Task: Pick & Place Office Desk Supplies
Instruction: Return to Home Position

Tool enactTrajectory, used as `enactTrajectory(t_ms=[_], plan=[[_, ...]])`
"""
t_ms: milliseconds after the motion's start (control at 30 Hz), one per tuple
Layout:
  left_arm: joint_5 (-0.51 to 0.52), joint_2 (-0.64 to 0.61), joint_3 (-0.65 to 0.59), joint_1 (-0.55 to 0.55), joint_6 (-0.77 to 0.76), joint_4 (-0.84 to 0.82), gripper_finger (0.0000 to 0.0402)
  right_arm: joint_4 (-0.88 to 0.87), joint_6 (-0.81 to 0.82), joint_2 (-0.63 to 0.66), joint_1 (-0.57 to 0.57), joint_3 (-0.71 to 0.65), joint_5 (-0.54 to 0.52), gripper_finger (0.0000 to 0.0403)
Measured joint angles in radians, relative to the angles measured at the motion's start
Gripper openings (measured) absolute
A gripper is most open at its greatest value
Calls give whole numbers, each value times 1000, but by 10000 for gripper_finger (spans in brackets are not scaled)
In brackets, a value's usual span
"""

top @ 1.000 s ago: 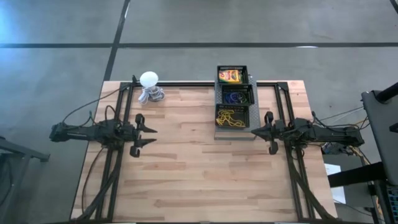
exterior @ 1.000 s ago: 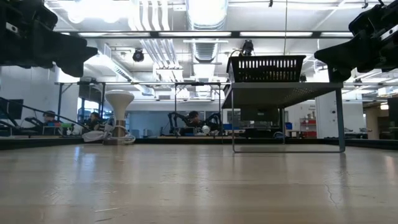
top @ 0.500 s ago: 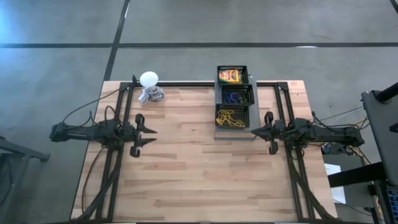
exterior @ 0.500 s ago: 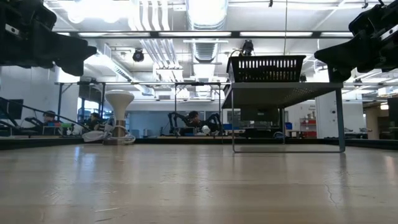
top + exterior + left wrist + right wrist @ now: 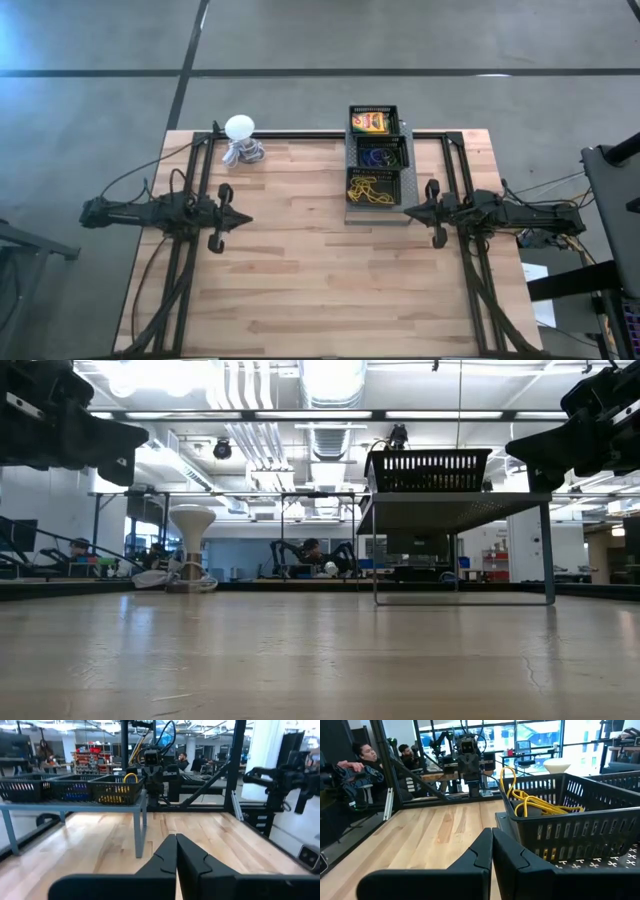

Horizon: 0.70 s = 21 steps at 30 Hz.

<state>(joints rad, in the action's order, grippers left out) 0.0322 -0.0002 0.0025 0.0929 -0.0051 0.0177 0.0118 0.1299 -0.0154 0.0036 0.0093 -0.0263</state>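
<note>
The table (image 5: 300, 290) is bare across its middle, and both arms lie low along its sides, so I judge the sorting done and only the return home left. The shelf (image 5: 450, 512) stands at the far right of centre and carries three black bins in a row. The far bin (image 5: 350, 120) holds the boxes (image 5: 368, 122), the middle bin (image 5: 408, 152) holds the rings (image 5: 377, 156), and the near bin (image 5: 580, 835) holds the bands (image 5: 370, 190).

The right gripper (image 5: 405, 211) has its fingers pressed together on nothing, and its tip sits just beside the shelf's near corner. That is my worry. If I swing or lift that arm without first drawing it back, the wrist could clip the shelf or the near bin, skewing the row or tipping a bin. One band arches above the bin's rim in the right wrist view, so a passing finger could hook it and drag the tangle out.

The left gripper (image 5: 244, 216) is also closed and empty, well apart from the shelf and from the white ball (image 5: 240, 126) at the far left. I see little risk there.
</note>
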Motion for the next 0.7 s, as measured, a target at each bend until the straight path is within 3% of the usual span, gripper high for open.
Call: enactTrajectory(t_ms=[700], plan=[[0,5,0,-2,-22,1,26,0,0,0,0,0,0,8]])
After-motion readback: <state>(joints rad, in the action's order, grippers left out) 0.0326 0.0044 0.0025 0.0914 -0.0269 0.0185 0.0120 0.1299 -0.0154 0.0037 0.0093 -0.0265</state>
